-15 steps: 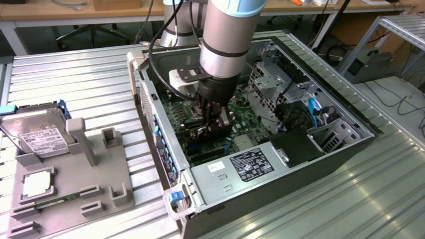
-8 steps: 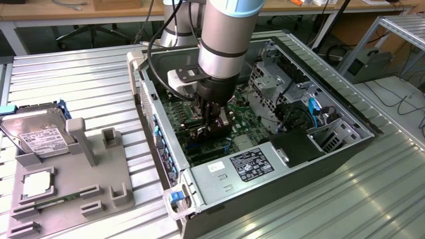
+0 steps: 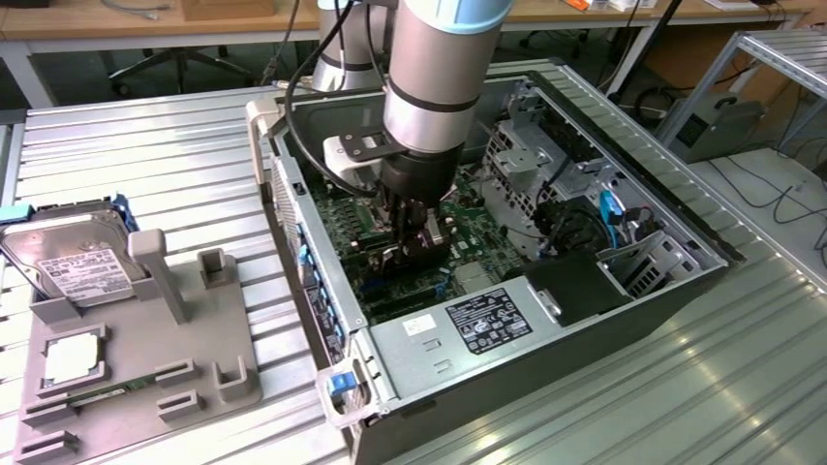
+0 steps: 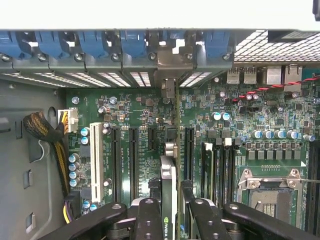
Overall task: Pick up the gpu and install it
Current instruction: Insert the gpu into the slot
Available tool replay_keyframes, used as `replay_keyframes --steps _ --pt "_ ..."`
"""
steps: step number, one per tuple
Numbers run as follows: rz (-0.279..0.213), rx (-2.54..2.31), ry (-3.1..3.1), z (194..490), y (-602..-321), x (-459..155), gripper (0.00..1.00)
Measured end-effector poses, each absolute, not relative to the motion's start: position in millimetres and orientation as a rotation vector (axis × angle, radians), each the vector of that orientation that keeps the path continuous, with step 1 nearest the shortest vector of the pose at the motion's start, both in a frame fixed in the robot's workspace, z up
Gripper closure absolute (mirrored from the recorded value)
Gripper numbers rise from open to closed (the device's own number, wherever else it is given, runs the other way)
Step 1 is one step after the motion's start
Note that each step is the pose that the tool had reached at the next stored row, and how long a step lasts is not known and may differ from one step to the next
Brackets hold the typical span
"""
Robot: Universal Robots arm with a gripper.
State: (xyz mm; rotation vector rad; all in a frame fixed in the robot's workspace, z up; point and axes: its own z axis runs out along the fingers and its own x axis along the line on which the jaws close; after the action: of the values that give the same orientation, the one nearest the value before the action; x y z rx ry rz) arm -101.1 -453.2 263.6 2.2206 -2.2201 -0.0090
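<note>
In the wrist view the gpu (image 4: 168,170) stands on edge between my gripper's (image 4: 170,202) black fingers (image 4: 148,215), which are shut on it. It is a thin dark card with a green logo on its upper edge. It runs over the green motherboard (image 4: 125,110), between the long black slots (image 4: 134,155), and its silver bracket end (image 4: 171,65) reaches the rear slot openings. Whether its edge sits in a slot is hidden. In the exterior view my gripper (image 3: 420,247) is low inside the open computer case (image 3: 646,242), with the gpu (image 3: 436,232) partly hidden by it.
A white slot (image 4: 95,155), a cable bundle (image 4: 45,130) and the processor socket (image 4: 272,192) flank the card. Blue latches (image 4: 100,42) line the rear wall. Outside the case, a grey fixture (image 3: 168,320) carries a hard drive (image 3: 77,262) and a square chip (image 3: 72,358).
</note>
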Motion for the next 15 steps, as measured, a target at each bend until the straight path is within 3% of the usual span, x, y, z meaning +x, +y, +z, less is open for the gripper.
replay_keyframes --steps 15 --pt "-0.002 2.226 -2.226 264.6 -453.5 -101.3 0.74"
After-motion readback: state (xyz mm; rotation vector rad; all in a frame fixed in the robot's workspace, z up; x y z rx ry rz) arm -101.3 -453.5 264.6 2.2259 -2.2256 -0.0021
